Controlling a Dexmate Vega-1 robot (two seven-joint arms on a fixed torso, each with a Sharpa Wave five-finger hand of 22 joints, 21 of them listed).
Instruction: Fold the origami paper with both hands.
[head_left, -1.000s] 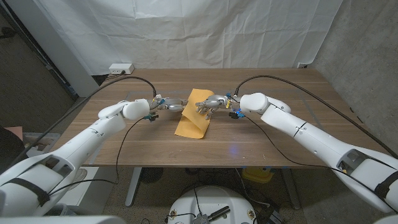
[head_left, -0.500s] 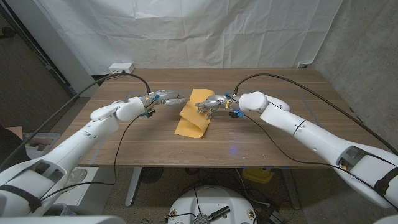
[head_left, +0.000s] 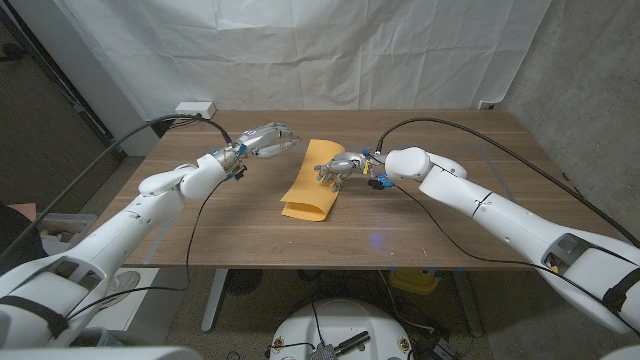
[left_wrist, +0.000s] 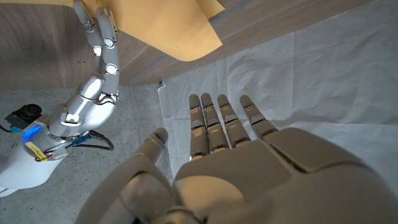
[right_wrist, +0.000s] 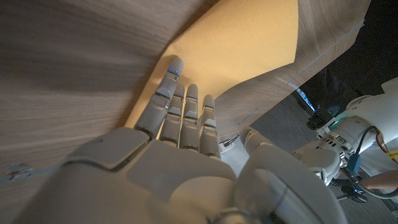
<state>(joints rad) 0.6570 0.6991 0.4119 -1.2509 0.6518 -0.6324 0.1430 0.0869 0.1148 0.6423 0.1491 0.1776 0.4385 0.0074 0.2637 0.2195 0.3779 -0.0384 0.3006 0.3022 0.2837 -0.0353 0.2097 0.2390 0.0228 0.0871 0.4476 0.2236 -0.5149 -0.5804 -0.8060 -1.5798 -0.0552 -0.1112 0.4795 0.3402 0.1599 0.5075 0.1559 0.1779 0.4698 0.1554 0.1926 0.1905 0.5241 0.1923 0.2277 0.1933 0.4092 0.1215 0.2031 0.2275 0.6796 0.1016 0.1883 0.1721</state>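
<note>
Your right hand (head_left: 337, 168) sits at mid-frame in the head view, fingers extended and pressing down on the one sheet of origami paper (head_left: 311, 184), gripping nothing. Your left hand (head_left: 266, 140) hovers upper left of the sheet, fingers spread, clear of it. The paper is orange-yellow, folded over on itself, lying on the wooden table (head_left: 430, 225) just left of your right hand.
</note>
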